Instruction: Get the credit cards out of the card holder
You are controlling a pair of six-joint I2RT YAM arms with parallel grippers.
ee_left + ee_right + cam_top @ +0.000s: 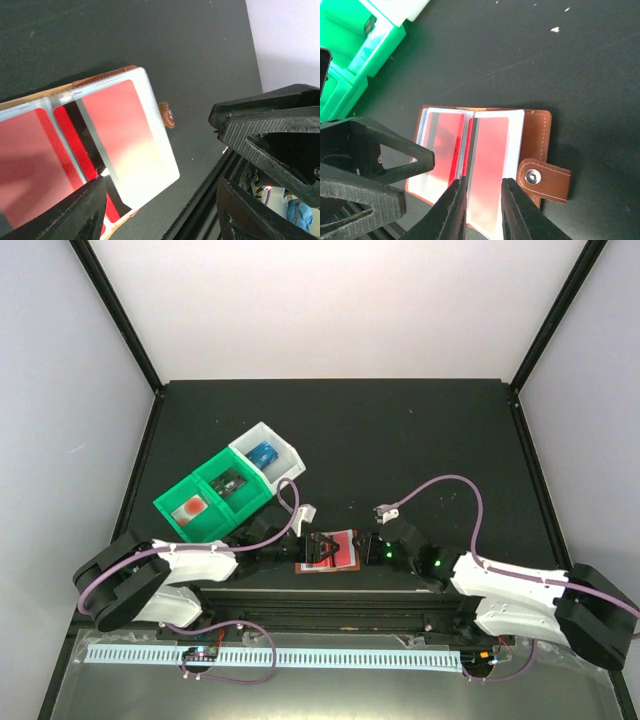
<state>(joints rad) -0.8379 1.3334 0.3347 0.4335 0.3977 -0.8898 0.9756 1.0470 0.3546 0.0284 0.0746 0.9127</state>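
A: Brown leather card holder [537, 130], lying open on the black table [400, 440] at six o'clock in the top view. It has red cards [490, 150] in its clear pockets.

B: Any writing?

A: None legible. One card shows only a black stripe [87, 140]. The blue card [264, 453] in the bin tray [240, 510], at ten o'clock from the holder, is too small to read.

B: Grippers?

A: The left gripper [162, 187] gapes wide around a pocket's corner. The right gripper [483, 180] has its fingers narrowly parted over a pocket; pinching or not, I cannot tell. That pocket's lower edge is cut off.

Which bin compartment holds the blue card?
The white end compartment, farthest from the arms, with the blue card. The green compartments hold a red card and a dark card.
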